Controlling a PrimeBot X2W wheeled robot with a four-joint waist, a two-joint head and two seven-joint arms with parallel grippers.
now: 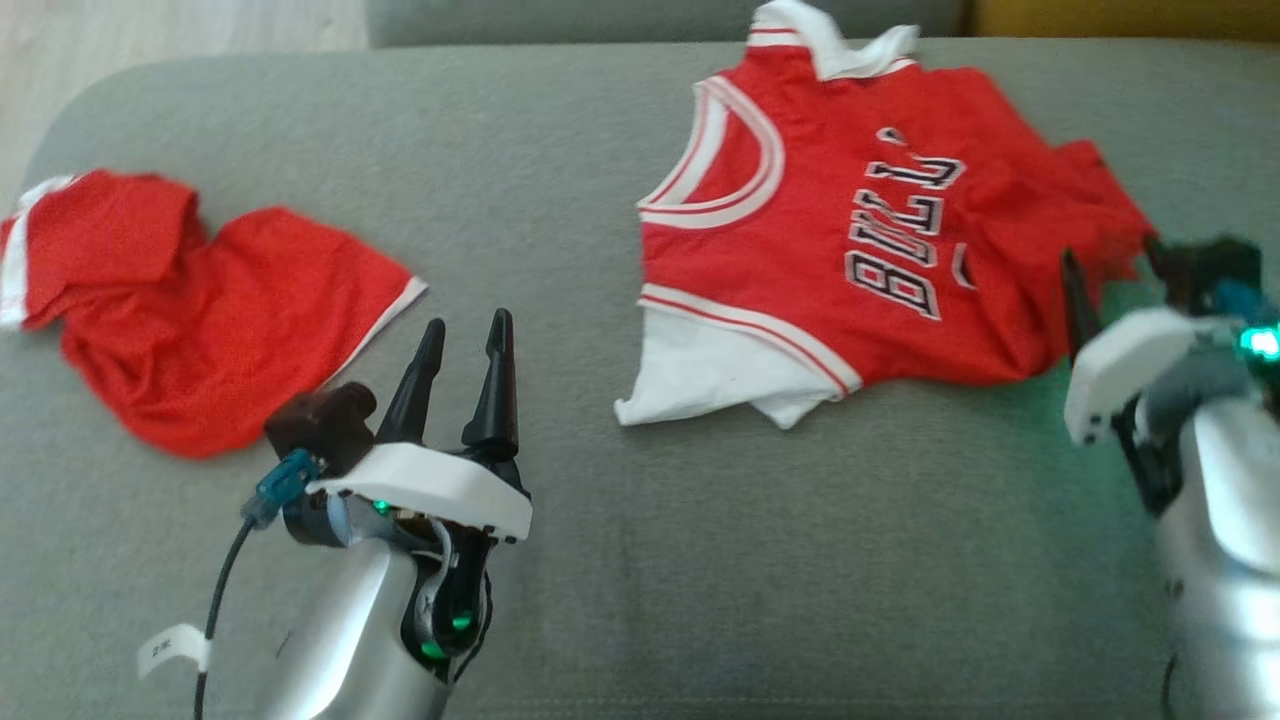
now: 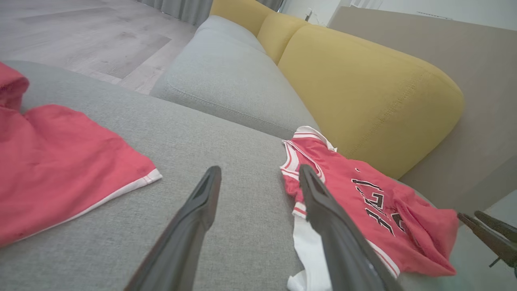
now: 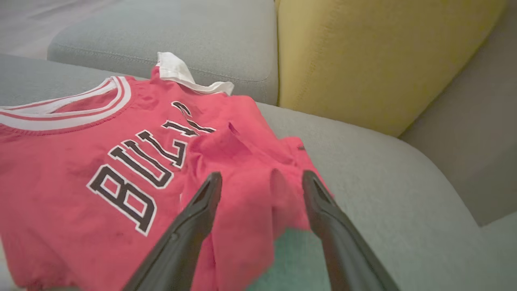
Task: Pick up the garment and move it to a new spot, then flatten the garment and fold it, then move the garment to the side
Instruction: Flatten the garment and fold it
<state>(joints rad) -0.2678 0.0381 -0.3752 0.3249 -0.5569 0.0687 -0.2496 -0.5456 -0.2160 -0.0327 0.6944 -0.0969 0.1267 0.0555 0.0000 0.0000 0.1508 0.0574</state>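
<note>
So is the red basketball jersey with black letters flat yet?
Not flat: the red basketball jersey lies spread out, but one end is bunched into wrinkles.

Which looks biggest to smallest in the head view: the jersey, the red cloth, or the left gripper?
1. jersey
2. red cloth, a bit smaller
3. left gripper, smallest, even though it is nearest the camera

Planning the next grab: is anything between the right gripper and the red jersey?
Nothing visible is. The right gripper stands open at the bunched edge of the jersey, a fold showing between its jaws.
</note>
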